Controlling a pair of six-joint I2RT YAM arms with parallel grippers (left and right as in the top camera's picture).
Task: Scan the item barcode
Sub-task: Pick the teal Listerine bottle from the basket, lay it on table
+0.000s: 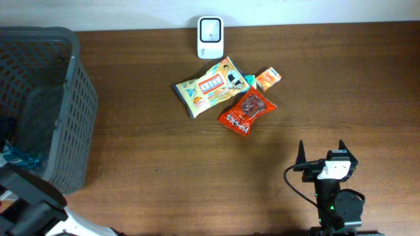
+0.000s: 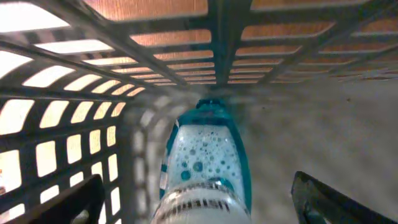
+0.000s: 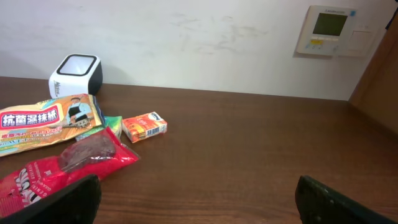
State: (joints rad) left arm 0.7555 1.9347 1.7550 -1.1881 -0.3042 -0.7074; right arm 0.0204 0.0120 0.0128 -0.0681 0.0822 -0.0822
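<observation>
A teal and white item with a bubble pattern lies on the floor of the grey basket, against its mesh wall. My left gripper hangs open over its near end, one finger on each side, with a gap showing on both sides. The overhead view shows a teal scrap of the item inside the basket. The white scanner stands at the table's far edge, also in the right wrist view as the scanner. My right gripper is open and empty over bare wood at the front right.
A yellow wipes pack, a red pack and a small orange box lie together just in front of the scanner. The basket fills the table's left end. A wall panel hangs beyond the table.
</observation>
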